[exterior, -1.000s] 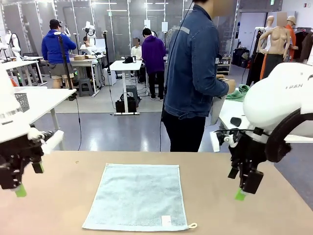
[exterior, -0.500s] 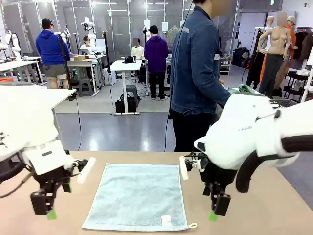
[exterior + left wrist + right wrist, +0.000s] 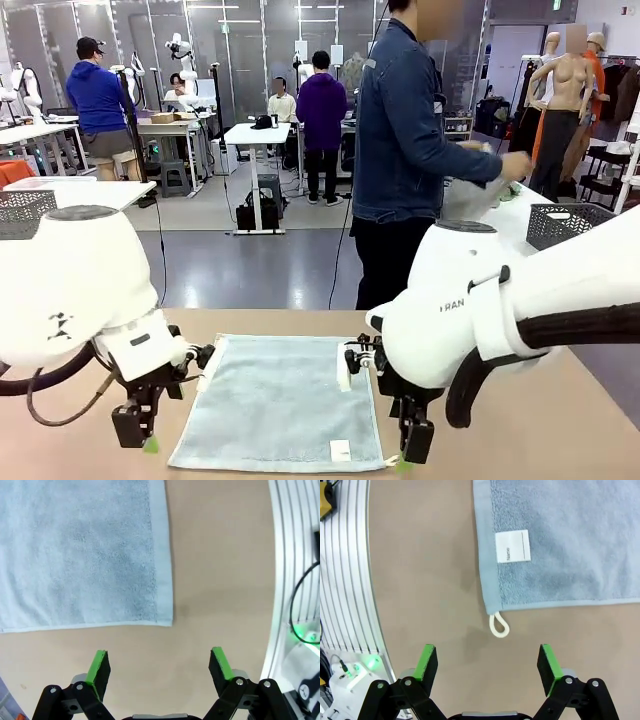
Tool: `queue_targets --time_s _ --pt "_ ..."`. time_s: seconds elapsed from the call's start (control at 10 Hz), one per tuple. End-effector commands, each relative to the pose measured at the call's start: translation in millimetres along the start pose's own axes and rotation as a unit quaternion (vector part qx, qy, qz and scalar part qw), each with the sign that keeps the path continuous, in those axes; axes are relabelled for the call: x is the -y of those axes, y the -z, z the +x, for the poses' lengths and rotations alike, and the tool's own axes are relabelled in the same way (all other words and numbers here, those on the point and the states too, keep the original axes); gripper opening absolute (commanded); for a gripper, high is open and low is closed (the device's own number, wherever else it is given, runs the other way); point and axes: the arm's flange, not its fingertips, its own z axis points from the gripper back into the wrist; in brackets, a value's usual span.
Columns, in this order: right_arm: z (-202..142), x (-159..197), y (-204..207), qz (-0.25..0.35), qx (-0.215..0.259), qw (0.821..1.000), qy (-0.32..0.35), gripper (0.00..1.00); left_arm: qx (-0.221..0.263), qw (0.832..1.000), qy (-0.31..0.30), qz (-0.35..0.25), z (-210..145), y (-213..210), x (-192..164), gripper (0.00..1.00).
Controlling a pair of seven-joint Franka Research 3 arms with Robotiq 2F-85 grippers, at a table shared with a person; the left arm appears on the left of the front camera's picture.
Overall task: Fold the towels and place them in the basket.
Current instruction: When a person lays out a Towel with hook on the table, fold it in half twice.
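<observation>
Two empty grippers, fingers spread wide, flank the light blue towel [image 3: 280,400] lying flat at lower centre: left gripper [image 3: 136,438] at its lower-left corner, right gripper [image 3: 410,452] by the corner loop [image 3: 499,625]. Pinching only loop or hem could drag the fold crooked.

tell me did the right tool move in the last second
Yes. The right tool has swung in from well to the right of the light blue towel and now hangs low by its near right corner, beside the loop.
</observation>
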Motion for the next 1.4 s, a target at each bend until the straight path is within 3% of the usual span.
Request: queue_targets --time_s 0.0,0.4,0.5,1.3 --pt "6 -12 18 -0.026 -0.018 1.0 0.003 1.0 -0.004 1.0 0.013 0.026 -28 41 41 1.0" --pt "14 -10 34 -0.022 -0.032 0.999 0.008 1.0 -0.007 0.999 -0.008 0.036 -30 51 42 1.0" --pt "13 -7 29 -0.01 -0.015 1.0 0.003 1.0 -0.001 1.0 -0.001 0.009 -3 34 -13 1.0" --pt "22 -5 48 -0.028 -0.041 0.999 -0.01 1.0 -0.013 0.999 -0.03 0.018 1 55 -2 1.0"
